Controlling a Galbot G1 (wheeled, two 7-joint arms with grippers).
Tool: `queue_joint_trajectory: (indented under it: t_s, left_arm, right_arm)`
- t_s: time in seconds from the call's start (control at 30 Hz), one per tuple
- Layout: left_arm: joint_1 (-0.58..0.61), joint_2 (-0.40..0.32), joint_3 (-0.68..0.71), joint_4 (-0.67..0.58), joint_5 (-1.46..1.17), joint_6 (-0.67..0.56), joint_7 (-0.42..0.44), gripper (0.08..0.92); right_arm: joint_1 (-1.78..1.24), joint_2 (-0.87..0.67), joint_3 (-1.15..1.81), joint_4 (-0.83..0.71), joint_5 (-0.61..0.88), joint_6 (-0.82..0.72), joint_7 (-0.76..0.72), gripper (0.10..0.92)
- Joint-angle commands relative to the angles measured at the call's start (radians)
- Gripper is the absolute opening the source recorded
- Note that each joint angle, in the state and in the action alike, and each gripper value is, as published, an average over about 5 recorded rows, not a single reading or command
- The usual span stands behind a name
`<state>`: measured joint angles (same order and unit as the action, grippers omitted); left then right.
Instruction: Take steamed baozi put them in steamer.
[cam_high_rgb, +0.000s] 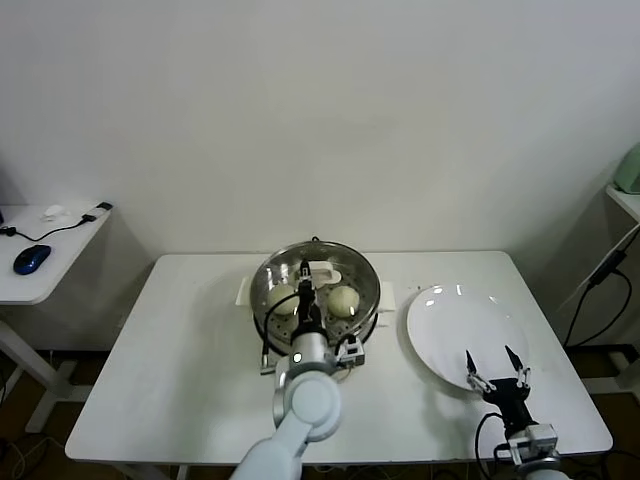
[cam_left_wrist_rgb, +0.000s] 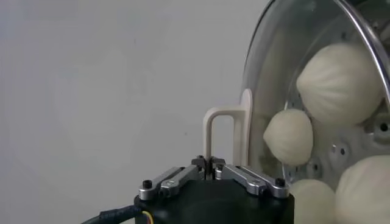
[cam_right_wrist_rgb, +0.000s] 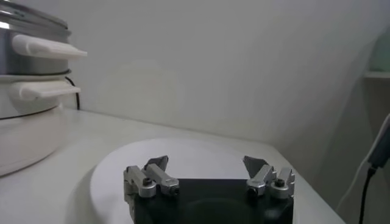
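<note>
The steamer stands at the back middle of the white table, its steel pot on a white base. A round glass lid lies over it. My left gripper is shut on the lid's thin white handle. Through the glass, in the head view, I see two steamed baozi. Several baozi show on the perforated tray in the left wrist view. My right gripper hangs open over the flat white plate, holding nothing.
A low white side table with a blue mouse and cables stands at the far left. At the right edge are a shelf and a hanging black cable. The plate lies right of the steamer, near the table's right edge.
</note>
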<state>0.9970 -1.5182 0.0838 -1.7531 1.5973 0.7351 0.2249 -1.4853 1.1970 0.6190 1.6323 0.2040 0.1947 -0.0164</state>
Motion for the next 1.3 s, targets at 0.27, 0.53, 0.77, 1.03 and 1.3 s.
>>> queue_joint_trajectory:
  t_s: [0.27,0.53,0.77,1.03,1.3]
  left_arm:
    - [0.015,0.016,-0.004,0.011,0.013,0.043,-0.007,0.168]
    - [0.038,0.049,0.028,-0.102,-0.055,0.042,0.018,0.387]
    - [0.095,0.129,0.044,-0.289,-0.275,-0.01,-0.034,0.586]
    - [0.252,0.163,-0.15,-0.393,-0.776,-0.356,-0.329,0.798]
    - [0.365,0.172,-0.593,-0.42,-1.529,-0.671,-0.426,0.823]
  right_arm:
    - [0.006,0.013,0.0,-0.005,-0.022,0.015,0.01,0.823]
    - [0.007,0.014,-0.004,-0.003,-0.024,0.008,0.006,0.823]
    - [0.0,0.001,-0.009,0.011,-0.005,-0.008,0.028,0.823]
    - [0.006,0.011,-0.011,0.03,0.014,0.012,0.01,0.823]
    - [0.016,0.026,-0.017,0.028,0.049,0.051,0.002,0.823]
